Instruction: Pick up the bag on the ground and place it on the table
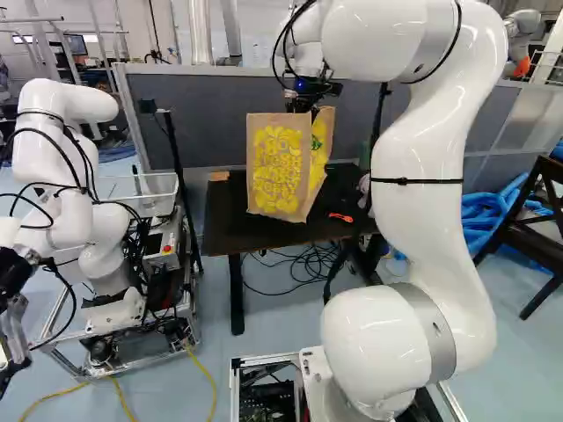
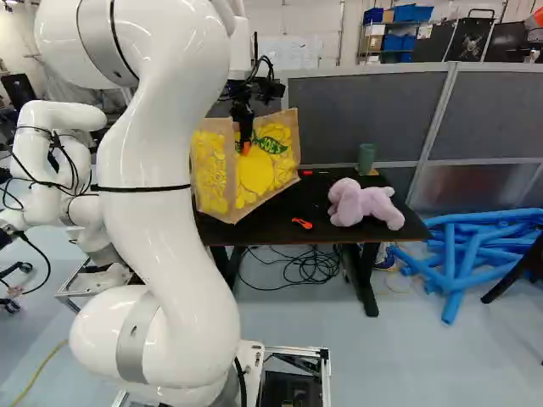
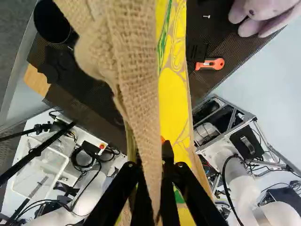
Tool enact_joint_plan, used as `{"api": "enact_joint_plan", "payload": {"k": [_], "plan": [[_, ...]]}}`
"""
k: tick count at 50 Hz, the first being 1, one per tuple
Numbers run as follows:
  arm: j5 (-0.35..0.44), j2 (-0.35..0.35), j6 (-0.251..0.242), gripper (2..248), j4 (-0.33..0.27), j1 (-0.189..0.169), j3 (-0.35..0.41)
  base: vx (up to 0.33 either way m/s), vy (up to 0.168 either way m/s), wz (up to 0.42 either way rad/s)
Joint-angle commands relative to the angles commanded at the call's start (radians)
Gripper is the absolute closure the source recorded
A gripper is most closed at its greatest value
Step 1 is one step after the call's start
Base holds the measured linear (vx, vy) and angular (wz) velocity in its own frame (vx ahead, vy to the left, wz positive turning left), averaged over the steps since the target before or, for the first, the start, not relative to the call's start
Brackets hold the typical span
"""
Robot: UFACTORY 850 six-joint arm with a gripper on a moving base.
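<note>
Seemingly placing now — the slim black gripper [image 3: 151,162] pinches the tan-and-yellow burlap bag [image 1: 278,176] over the dark rectangular table [image 2: 271,227]. Next: lower — then release.

Lettering [image 2: 272,146] on bag [image 1: 262,207], not clearly legible.

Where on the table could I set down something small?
A narrow strip looks bare between the orange cutter and the near edge of the table. In the right base view, it is crowded at the left, where the bag is, and at the right, around the plush toy and green cylinder.
</note>
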Motion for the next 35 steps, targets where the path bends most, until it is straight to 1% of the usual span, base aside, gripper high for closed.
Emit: {"api": "enact_joint_plan", "payload": {"k": [35], "plan": [[0.055, -0.116, 0.000, 229, 0.000, -0.001, -0.039, 0.000, 0.000, 0.000]]}}
